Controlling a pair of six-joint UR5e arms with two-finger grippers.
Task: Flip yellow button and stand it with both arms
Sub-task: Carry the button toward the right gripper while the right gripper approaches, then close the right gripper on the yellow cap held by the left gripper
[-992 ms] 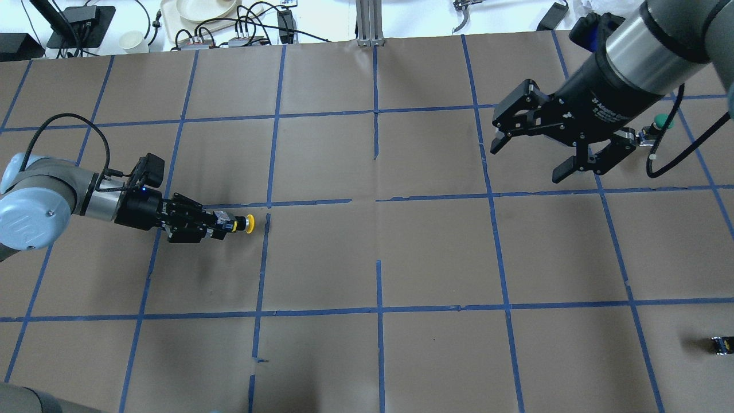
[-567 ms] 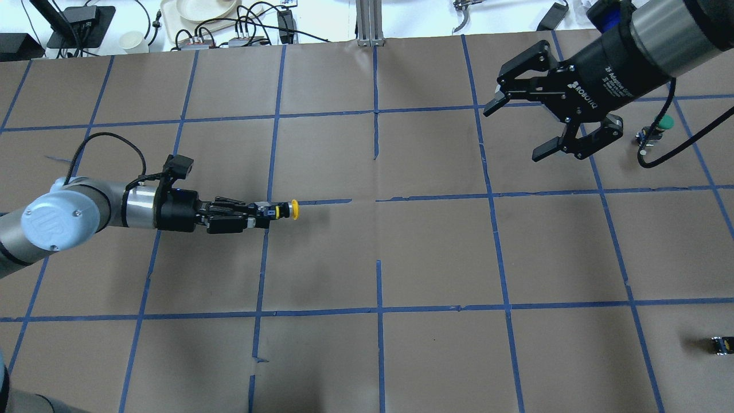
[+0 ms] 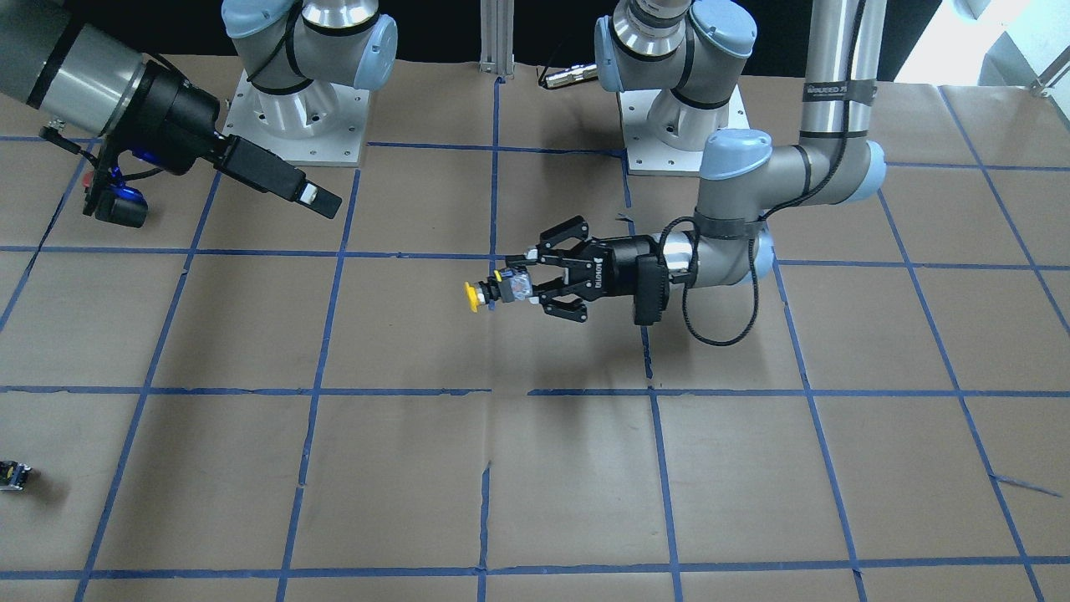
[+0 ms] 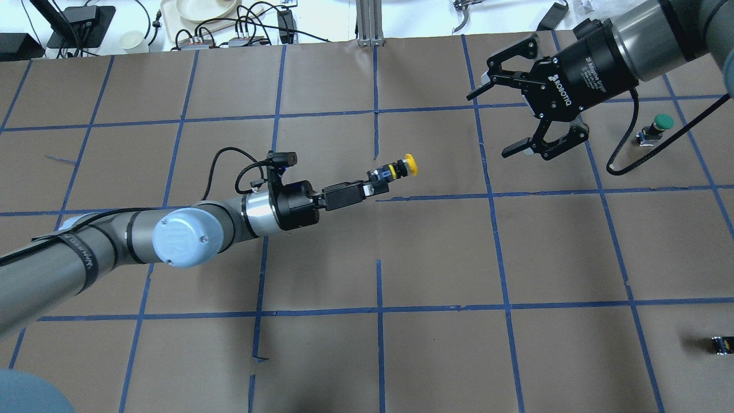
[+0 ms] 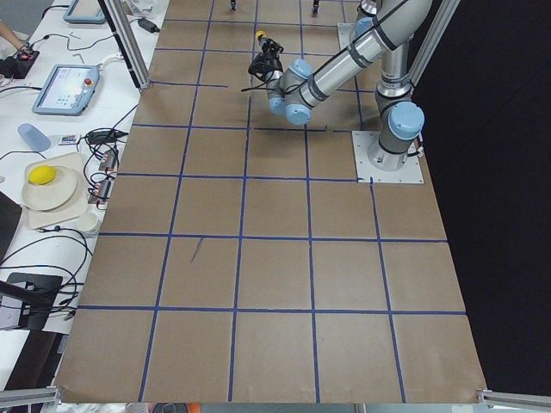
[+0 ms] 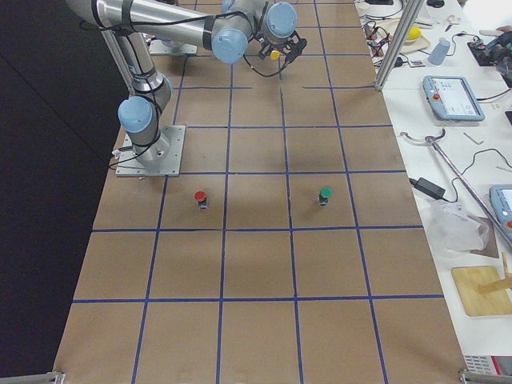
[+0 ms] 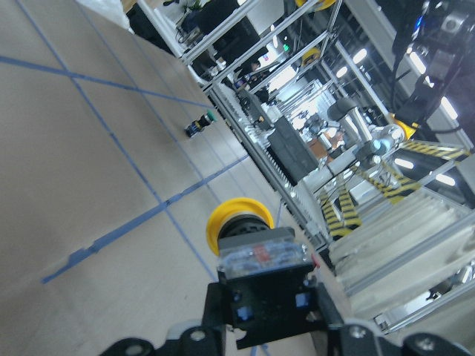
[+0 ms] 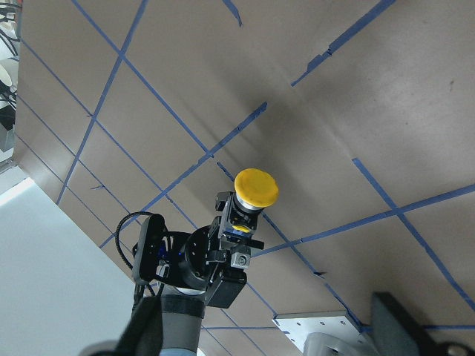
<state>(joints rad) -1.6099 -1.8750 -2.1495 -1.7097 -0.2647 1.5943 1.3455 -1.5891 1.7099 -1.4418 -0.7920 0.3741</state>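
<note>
The yellow button (image 4: 397, 169) hangs above the counter (image 4: 436, 246) near its middle. Its long axis is roughly level, with the cap pointing away from the left wrist toward the right gripper (image 4: 491, 124), whose jaws gape wide, well apart from it. The left gripper (image 4: 375, 175) pinches its black body between the jaws. Brown paper gridded with blue tape (image 4: 379, 287) covers the counter; a cable-strewn white bench (image 4: 327, 20) lies beyond.

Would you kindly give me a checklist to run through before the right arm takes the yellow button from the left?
1. Left gripper shut on the yellow button body: ok.
2. Button held off the table, cap exposed: ok.
3. Right gripper open and empty: ok.
4. Right gripper lined up at the cap: not ok, well apart.
5. Grip firmness: cannot tell.
</note>
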